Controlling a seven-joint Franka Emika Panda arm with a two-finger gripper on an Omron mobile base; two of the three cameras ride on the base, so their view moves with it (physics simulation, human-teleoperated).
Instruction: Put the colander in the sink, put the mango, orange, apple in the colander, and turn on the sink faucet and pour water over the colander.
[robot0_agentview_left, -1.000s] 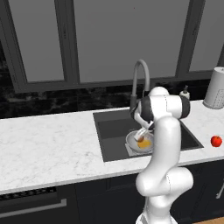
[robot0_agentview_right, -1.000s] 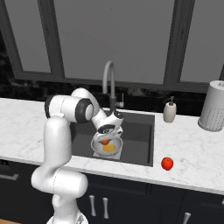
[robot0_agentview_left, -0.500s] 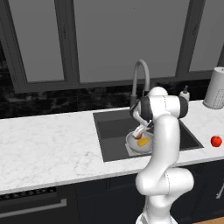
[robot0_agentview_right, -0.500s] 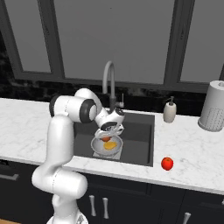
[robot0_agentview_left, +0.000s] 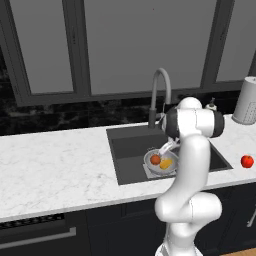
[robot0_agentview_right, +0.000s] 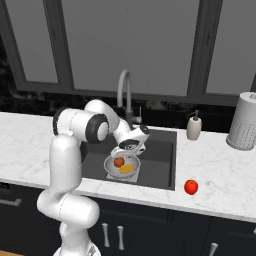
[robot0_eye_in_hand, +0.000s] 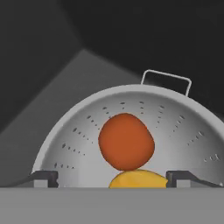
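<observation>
Since the earlier frames the orange has left the fingers and now lies in the colander; a moment ago we saw it up at the gripper, just above the bowl. The arm has barely shifted and the base views are framed the same.

Largest first: we see the white marble counter running across both base views, with the sink cut into it. The sink faucet arches up at the back edge of the basin, no stream visible from it. A white perforated canister stands at the far right of the counter, a soap bottle near the sink's right rear corner.

The colander sits on the sink floor toward the front, upright, one wire handle seen at its far rim in the hand view. Inside it the orange rests touching the mango, which lies nearer the camera. The apple sits on the counter right of the sink, well apart from the colander.

Gripper hangs just over the colander, fingers spread wide, nothing between them.
</observation>
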